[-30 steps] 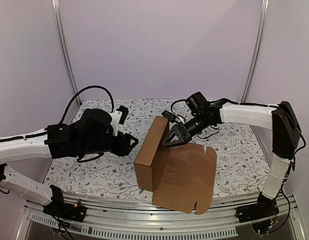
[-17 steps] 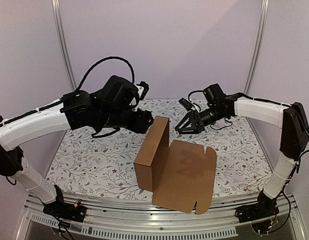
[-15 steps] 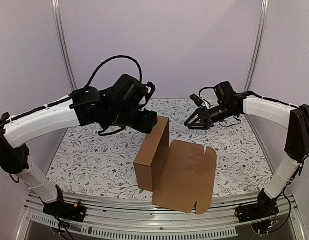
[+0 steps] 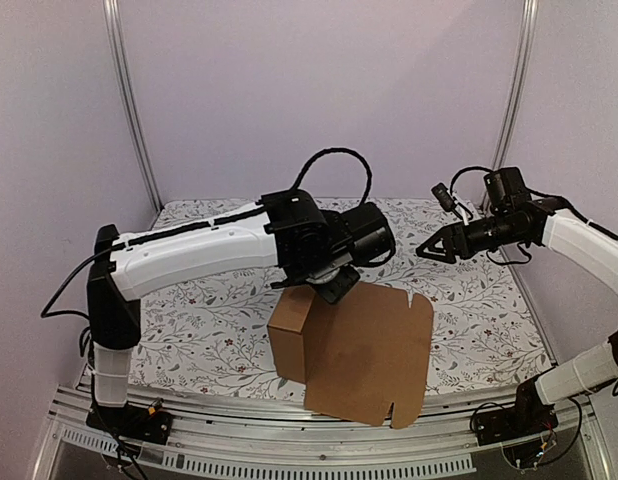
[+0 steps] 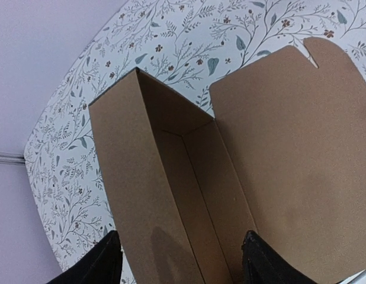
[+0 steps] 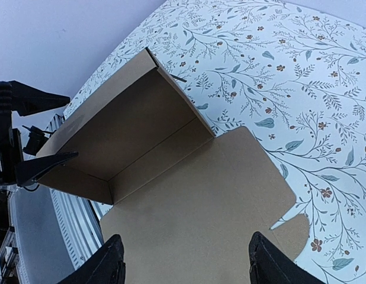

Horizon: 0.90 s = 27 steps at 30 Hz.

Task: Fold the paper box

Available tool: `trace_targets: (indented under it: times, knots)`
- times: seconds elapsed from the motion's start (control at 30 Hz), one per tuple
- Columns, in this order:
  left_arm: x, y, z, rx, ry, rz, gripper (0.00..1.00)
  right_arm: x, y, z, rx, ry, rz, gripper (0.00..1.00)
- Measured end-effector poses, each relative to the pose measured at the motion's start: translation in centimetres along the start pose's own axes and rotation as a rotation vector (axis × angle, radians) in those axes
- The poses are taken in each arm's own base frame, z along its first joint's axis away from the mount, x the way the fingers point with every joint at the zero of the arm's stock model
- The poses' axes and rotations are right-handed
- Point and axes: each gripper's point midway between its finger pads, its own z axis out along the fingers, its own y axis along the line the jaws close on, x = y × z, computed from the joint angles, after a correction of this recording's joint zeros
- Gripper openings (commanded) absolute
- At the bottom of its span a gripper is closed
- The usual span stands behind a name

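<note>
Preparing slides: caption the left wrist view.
Open left jaws above the part-folded paper box, its lid lying flat on the floral table.

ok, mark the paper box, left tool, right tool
paper box [image 4: 374,345], top view, flat lid panel
left tool [image 5: 180,251], left wrist view, midway between fingertips
right tool [image 4: 426,251], top view, midway between fingertips

At table [image 4: 189,320] near edge, centre: paper box [image 4: 369,350]. Just above it: left hand [image 4: 331,290]. Toward far right corner: right hand [image 4: 429,250].
</note>
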Motion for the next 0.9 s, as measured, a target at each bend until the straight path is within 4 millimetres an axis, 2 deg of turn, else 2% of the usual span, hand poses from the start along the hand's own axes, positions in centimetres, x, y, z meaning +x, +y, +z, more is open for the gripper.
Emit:
trace_targets:
  times: [0.23, 0.37, 0.5, 0.73, 0.8, 0.9]
  knots:
    - [1.3, 1.0, 1.9, -0.134, 0.061, 0.057, 0.66, 0.2, -0.4, 0.1, 0.018, 0.003, -0.02, 0.71]
    - [3.0, 2.3, 2.6, -0.173, 0.103, 0.053, 0.62, 0.6, -0.7, 0.3, 0.027, 0.009, -0.024, 0.71]
    - [6.3, 4.9, 2.8, -0.159, 0.163, 0.012, 0.58, 0.8, -1.3, 0.3, 0.053, 0.012, -0.026, 0.71]
    - [11.6, 12.3, 2.4, -0.112, 0.174, -0.246, 0.53, 1.0, -1.8, -0.2, 0.086, 0.007, -0.029, 0.72]
    - [12.7, 13.7, 2.5, -0.095, 0.154, -0.323, 0.53, 0.9, -1.9, -0.3, 0.09, 0.004, -0.032, 0.73]
    - [13.1, 14.9, 2.6, -0.07, 0.098, -0.413, 0.52, 0.9, -1.8, -0.3, 0.086, 0.004, -0.035, 0.73]
